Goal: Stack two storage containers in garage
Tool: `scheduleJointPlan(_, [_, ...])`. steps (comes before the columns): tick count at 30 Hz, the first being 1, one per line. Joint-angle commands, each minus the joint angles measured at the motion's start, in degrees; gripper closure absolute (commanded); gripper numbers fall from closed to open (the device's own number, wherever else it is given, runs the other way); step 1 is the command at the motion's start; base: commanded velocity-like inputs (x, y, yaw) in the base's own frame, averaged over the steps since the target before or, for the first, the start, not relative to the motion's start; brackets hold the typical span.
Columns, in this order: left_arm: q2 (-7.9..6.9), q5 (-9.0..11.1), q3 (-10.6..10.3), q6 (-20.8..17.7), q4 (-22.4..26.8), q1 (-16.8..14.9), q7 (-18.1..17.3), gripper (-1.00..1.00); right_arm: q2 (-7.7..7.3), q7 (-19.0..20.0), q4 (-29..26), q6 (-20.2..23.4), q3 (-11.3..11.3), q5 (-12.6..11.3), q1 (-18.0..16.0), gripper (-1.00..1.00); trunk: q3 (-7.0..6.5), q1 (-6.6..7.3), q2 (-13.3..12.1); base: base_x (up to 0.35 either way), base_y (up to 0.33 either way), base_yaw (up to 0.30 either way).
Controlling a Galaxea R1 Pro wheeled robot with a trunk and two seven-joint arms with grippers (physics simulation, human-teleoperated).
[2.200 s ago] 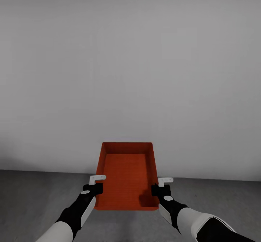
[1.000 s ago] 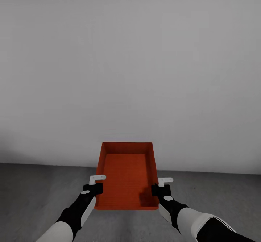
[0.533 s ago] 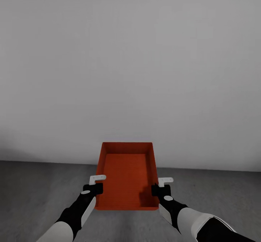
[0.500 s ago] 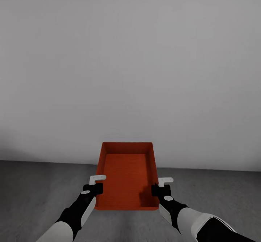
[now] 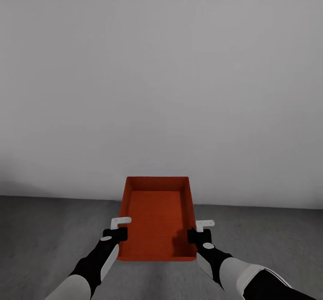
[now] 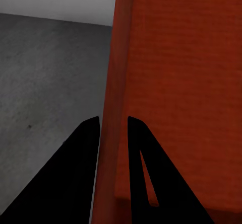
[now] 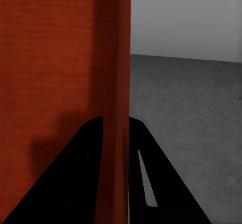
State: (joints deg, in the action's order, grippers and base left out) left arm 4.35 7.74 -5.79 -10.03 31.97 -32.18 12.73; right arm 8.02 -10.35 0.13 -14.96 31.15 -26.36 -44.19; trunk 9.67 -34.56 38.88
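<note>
An orange-red open-topped storage container (image 5: 157,217) hangs level in front of me, above the dark grey concrete floor (image 5: 40,237). My left gripper (image 5: 117,233) is shut on its left side wall and my right gripper (image 5: 196,236) is shut on its right side wall. In the left wrist view the black fingers (image 6: 85,158) straddle the thin red wall (image 6: 113,113). The right wrist view likewise has black fingers (image 7: 88,158) pinching the red wall (image 7: 118,108). The container is empty inside.
A plain white wall (image 5: 161,75) stands straight ahead, meeting the floor a little beyond the container's far end. Mottled grey concrete (image 7: 191,113) spreads to both sides and beneath the container.
The wall's base line has risen in the head view, from beside the grippers to near the container's middle; the whole view shifted, so the camera moved. The container and both grips are unchanged.
</note>
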Motion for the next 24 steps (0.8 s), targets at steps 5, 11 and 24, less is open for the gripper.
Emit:
scheduleJointPlan(5, [-0.04, -0.8, 0.9, -0.5, 0.4, -0.1, 1.6, 1.0, -0.01, -0.4, 0.2, -0.5, 0.2, -1.8, 0.0, 1.0, 0.56, -0.01, 0.1, 0.0, 0.0, 0.0])
scheduleJointPlan(11, [-0.04, -0.8, 0.9, -0.5, 0.4, -0.1, 1.6, 1.0, -0.02, -0.4, 0.2, -0.5, 0.2, -1.8, 0.0, 1.0, 1.12, -0.01, 0.1, 0.0, 0.0, 0.0])
scheduleJointPlan(24, [-0.07, -0.8, 0.9, -0.5, 0.4, -0.1, 1.6, 1.0, -0.02, -0.4, 0.2, -0.5, 0.1, -1.8, 0.0, 1.0, 4.12, -2.21, 4.1, 0.0, 0.0, 0.0])
